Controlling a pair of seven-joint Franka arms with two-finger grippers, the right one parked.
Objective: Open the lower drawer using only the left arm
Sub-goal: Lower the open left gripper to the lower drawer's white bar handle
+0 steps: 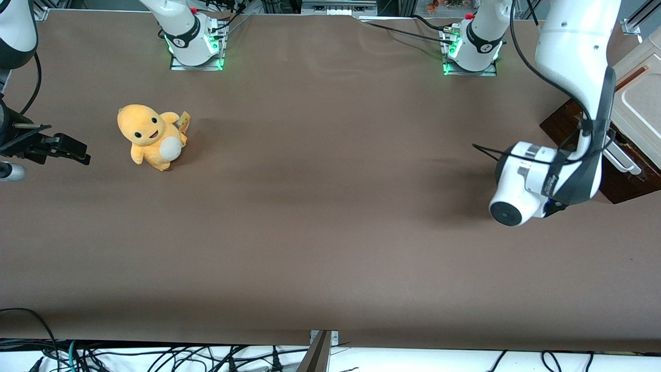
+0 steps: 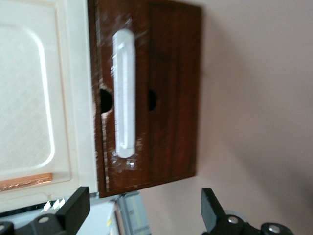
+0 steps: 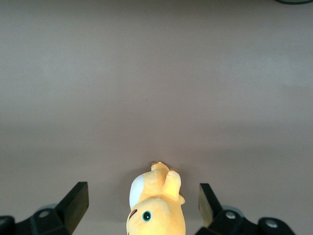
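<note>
The lower drawer [image 2: 139, 58] has a dark brown wooden front with a long white bar handle [image 2: 123, 93]. It sits under a cream panel [image 2: 34, 98] with a brown slot [image 2: 24, 181]. In the front view the drawer [image 1: 565, 124] and its handle [image 1: 622, 159] are at the working arm's end of the table, partly covered by the left arm [image 1: 573, 57]. The arm's white wrist block [image 1: 532, 181] hangs in front of the drawer. The left gripper [image 2: 145, 203] is open and empty, facing the drawer front and apart from the handle.
A yellow plush toy [image 1: 152, 135] stands on the brown table toward the parked arm's end, and it also shows in the right wrist view [image 3: 156, 208]. Two white arm bases lit green [image 1: 193, 44] [image 1: 472, 46] stand farthest from the front camera.
</note>
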